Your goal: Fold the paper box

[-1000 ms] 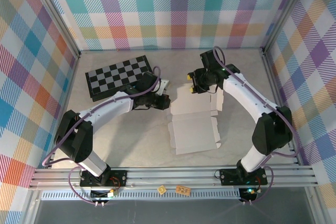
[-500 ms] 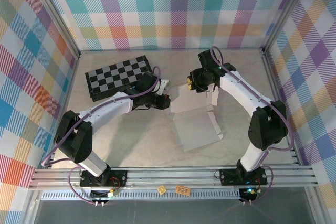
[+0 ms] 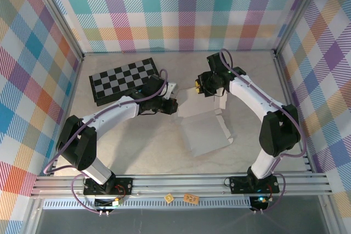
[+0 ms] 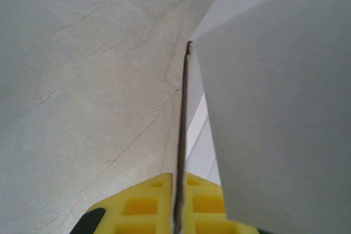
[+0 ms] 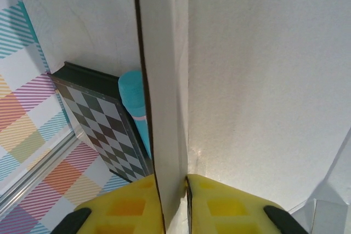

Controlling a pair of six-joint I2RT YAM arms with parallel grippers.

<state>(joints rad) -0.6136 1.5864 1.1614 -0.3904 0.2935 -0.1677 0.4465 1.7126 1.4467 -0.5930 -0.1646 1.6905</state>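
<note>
Yellow pads [image 4: 137,206] of your left claw [image 3: 173,104] are clamped on the paper box [image 3: 207,131] at its left edge. Your right claw [image 3: 196,87] pinches its far flap. The box lies mid-table on the pale marbled surface [image 3: 137,146]. A checkerboard [image 3: 123,80] sits far left, with plaid walls [image 3: 175,9] around. Since a second ago, the box's near panel has twisted slightly.

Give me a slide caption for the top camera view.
Left gripper and right gripper pinch the paper box near the checkerboard.

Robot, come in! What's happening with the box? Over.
Left gripper shut on box edge. Right gripper shut on box too. Box not folded, far end held up. Checkerboard beside, not in the way.
</note>
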